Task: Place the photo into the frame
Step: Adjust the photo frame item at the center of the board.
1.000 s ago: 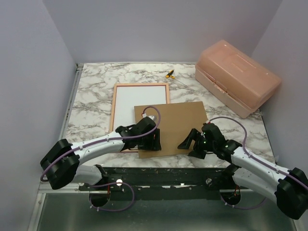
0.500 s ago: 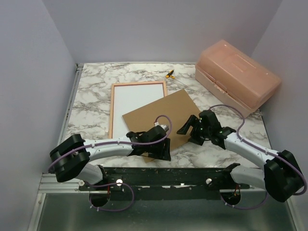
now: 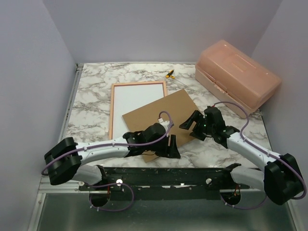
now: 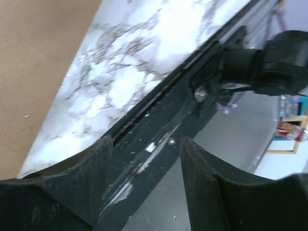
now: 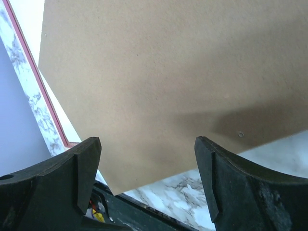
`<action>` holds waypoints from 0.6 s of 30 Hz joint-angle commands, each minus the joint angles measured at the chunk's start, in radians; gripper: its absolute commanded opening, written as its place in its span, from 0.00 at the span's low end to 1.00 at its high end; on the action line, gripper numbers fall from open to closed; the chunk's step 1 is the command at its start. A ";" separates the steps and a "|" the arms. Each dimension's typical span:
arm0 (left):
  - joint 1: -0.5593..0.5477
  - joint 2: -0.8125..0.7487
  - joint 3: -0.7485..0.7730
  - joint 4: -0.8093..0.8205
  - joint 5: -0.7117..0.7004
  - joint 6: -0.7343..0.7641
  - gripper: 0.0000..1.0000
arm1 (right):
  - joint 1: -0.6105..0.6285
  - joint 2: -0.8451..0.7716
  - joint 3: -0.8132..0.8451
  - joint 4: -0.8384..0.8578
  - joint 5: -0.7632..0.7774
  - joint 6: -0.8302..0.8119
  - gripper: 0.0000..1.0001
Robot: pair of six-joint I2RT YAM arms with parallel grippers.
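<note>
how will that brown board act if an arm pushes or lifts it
Probably stiff: the brown board looks flat and straight-edged even where it overlaps the frame. Likely light, being so thin, so a push should slide it easily over the smooth marble table.

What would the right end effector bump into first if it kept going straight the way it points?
Most likely the brown backing board: it fills the view just ahead of the right end effector, whose jaws stand open. How near it is I cannot tell.
</note>
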 commanded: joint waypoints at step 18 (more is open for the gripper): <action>0.189 -0.529 -0.165 0.175 0.032 -0.091 0.66 | -0.005 -0.242 -0.580 0.596 -0.077 0.421 0.67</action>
